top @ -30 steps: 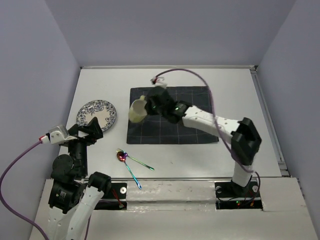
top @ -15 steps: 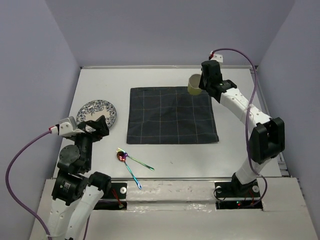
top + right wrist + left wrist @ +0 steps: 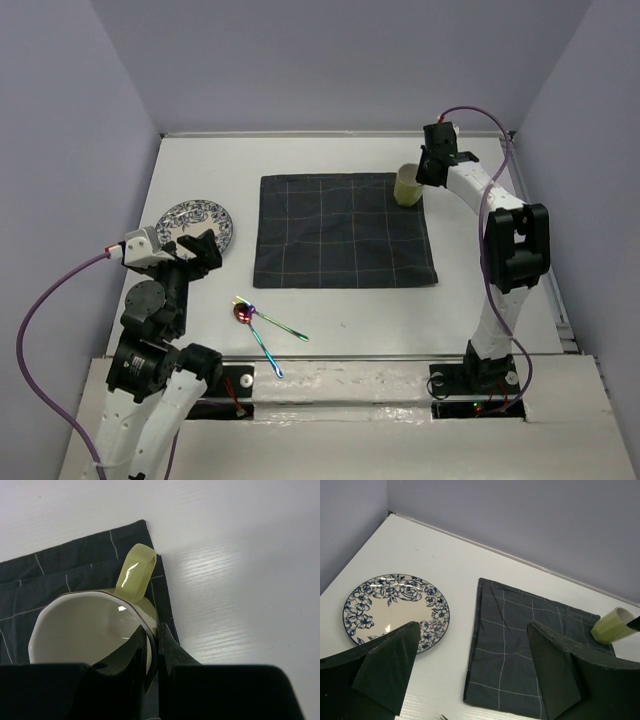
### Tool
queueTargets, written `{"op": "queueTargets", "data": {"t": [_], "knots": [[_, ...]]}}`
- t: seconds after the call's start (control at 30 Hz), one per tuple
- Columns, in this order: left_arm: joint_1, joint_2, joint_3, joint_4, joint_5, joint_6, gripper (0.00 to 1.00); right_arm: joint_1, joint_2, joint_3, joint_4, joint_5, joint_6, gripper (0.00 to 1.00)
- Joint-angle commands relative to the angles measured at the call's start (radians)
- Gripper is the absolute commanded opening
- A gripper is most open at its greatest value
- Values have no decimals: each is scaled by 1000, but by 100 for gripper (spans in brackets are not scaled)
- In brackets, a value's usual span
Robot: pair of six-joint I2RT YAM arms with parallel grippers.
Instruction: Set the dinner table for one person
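Note:
My right gripper (image 3: 420,176) is shut on the rim of a pale green mug (image 3: 407,185), one finger inside and one outside (image 3: 170,650). The mug (image 3: 90,630) is at the far right corner of the dark grey checked cloth (image 3: 343,230), which lies on the white dinner table (image 3: 470,260). My left gripper (image 3: 200,250) is open and empty, just near of a blue-patterned plate (image 3: 193,225). The plate (image 3: 395,610), the cloth (image 3: 520,645) and the mug (image 3: 612,626) show in the left wrist view. A spoon (image 3: 245,314) and a fork (image 3: 280,325) lie near the front edge.
Walls close the table at the back and both sides. The purple cables of both arms hang beside them. The table's raised rim (image 3: 530,220) runs along the right side.
My right arm has carried the mug from the cloth's left part to its far right corner and lowered it. My left arm has shifted slightly toward the plate.

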Motion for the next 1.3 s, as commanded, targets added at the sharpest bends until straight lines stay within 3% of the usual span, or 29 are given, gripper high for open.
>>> {"op": "queueTargets", "data": {"t": [0.0,0.27,0.33,0.57,0.87,0.97,1.1,1.13,1.27], "knots": [[-3,17,5,25,-7,-1,99,0,-10,98,63,-58,8,0],[7,42,8,23,-20,3,99,-9,30,103,65,-57,14,2],[6,57,8,19,-17,2,99,-9,33,94,67,-48,19,16],[6,192,18,19,56,-63,99,-28,9,130,44,-80,8,48],[72,330,-10,25,92,-158,99,-28,-82,134,-12,-137,11,52],[196,372,-28,75,160,-184,99,-28,-207,65,13,-227,47,52],[534,464,-94,155,382,-244,99,66,-425,-197,146,-327,102,53],[535,480,-110,167,395,-257,98,90,-460,-243,169,-328,110,53],[723,556,-217,256,518,-330,98,251,-585,-424,252,-342,143,53]]}}
